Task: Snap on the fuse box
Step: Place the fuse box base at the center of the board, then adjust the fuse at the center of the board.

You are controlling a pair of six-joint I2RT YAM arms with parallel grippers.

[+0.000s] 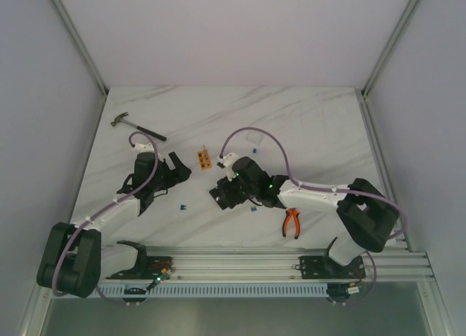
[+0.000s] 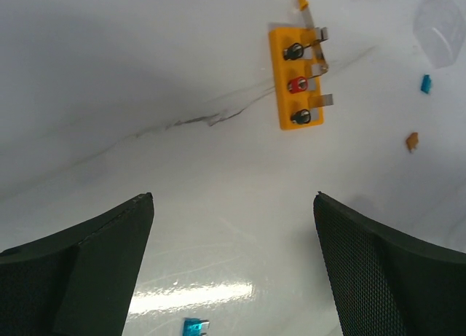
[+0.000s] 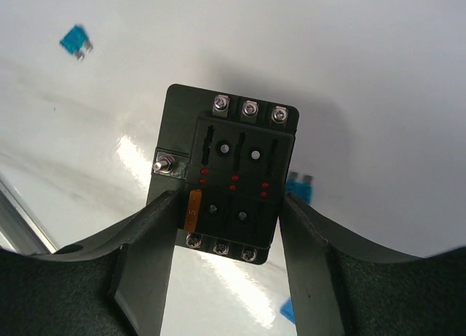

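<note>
1. While the right gripper (image 3: 229,205) is pinching the fuse box (image 3: 240,150) by its 2 long sides, the box is sitting between the fingers (image 3: 149,263). Its far half is sticking out past the fingertips and its row of 3 screws is pointing away from them.
2. Whether the box is resting on the table (image 1: 291,110) or hanging just above it, I am not managing to tell.
3. The left gripper (image 2: 233,197) is hovering with its fingers (image 2: 87,270) spread wide and gripping nothing. An orange block (image 2: 298,77) is lying beyond the fingertips, and a blue fuse (image 2: 195,326) is lying between them, back toward the wrist.
4. Judging by the task, the step in hand is steadying the box so that a cover can be snapped on. A clear piece (image 2: 440,26), possibly that cover, is lying well beyond the left fingertips, but it is looking too blurred to name.
5. Doing this well is calling for a level box and a grip that is leaving the top face and its rim free.
6. An orange fuse (image 3: 193,211) is sitting in a slot just beside 1 fingertip, so the fingers should be avoiding any slide along that wall.
7. Loose blue fuses (image 3: 75,42) are lying around the right fingers, and setting the box down on 1 is risking a tilt.
</note>
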